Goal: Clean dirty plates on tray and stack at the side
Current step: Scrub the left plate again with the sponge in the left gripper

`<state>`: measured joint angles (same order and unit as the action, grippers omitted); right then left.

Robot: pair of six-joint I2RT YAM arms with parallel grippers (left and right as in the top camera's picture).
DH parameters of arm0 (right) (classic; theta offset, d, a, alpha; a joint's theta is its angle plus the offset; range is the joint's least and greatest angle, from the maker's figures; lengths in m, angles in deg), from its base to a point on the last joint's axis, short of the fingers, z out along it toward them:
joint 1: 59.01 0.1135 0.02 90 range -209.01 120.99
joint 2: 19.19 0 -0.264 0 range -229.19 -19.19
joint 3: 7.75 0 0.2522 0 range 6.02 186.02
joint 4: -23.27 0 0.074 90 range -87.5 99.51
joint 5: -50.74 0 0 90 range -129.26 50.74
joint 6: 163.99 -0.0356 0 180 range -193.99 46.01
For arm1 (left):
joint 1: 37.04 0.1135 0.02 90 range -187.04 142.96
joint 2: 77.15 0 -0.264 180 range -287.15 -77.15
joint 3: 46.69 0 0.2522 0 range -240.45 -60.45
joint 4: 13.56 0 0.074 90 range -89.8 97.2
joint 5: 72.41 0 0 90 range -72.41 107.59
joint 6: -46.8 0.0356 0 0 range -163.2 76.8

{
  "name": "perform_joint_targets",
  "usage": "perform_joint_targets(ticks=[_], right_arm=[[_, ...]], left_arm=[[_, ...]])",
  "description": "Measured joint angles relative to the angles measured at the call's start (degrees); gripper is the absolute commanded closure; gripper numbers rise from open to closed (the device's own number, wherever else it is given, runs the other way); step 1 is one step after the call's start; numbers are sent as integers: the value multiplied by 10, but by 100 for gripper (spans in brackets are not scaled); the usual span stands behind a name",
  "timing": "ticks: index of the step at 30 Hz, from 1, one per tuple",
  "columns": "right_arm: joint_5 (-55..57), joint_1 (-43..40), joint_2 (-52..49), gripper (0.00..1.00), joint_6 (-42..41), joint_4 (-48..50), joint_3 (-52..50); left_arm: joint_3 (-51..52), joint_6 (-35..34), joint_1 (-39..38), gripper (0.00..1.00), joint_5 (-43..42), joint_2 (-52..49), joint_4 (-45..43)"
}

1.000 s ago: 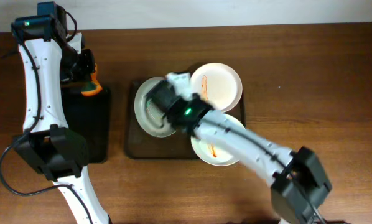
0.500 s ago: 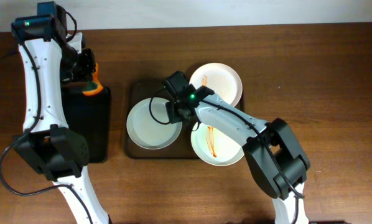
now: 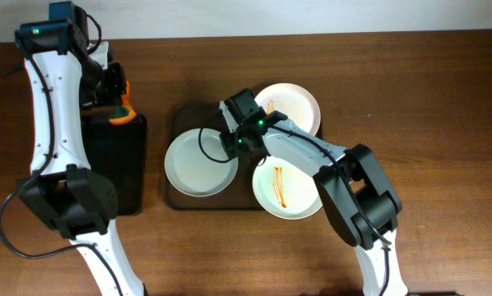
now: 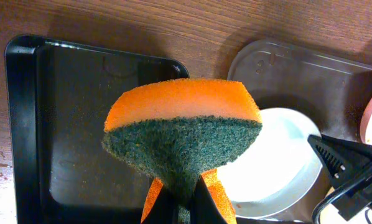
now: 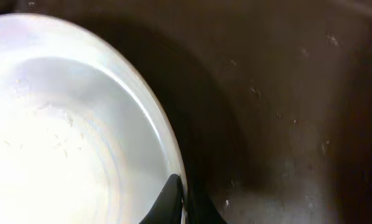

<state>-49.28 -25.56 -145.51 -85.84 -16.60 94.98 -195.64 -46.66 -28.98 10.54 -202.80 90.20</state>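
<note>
Between the right pincer [image 5: 181,204] jaws sits the clean plate [image 5: 61,124] rim, clenched, the plate just lowered onto the translucent tray [image 5: 285,112]. Far streaked plate [image 3: 295,107] lies ahead-right of that pincer and near streaked plate [image 3: 283,193] back-right, both unwiped. Left pincer [image 4: 185,200] grips the orange-green sponge [image 4: 183,118] above the black tray [image 4: 68,124], parked clear. Brown wood desk [image 3: 410,99], w/ a pale strip beyond.

A dark brown wooden table [image 3: 427,99] fills the view; a pale strip [image 3: 312,16] runs along its far edge.
</note>
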Motion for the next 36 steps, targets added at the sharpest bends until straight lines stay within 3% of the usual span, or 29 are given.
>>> perform_joint_targets(ticks=[5,9,16,20,24,28,36], right_arm=[[61,0,14,96,-217,-105,12],[87,0,20,96,-300,-140,12],[99,2,21,96,-317,-140,12],[101,2,21,96,-317,-139,12],[101,2,21,96,-317,-139,12],[101,2,21,96,-317,-137,11],[107,2,21,96,-315,-136,11]], left_arm=[[0,0,-14,100,0,0,-5],[8,-9,-60,100,0,0,-21],[244,-91,-209,100,-10,-4,-194],[332,-167,-210,100,7,-5,-255],[375,-260,-209,100,59,-5,-250],[390,-315,-216,100,60,-5,-232],[413,-367,-257,100,-51,-2,-215]])
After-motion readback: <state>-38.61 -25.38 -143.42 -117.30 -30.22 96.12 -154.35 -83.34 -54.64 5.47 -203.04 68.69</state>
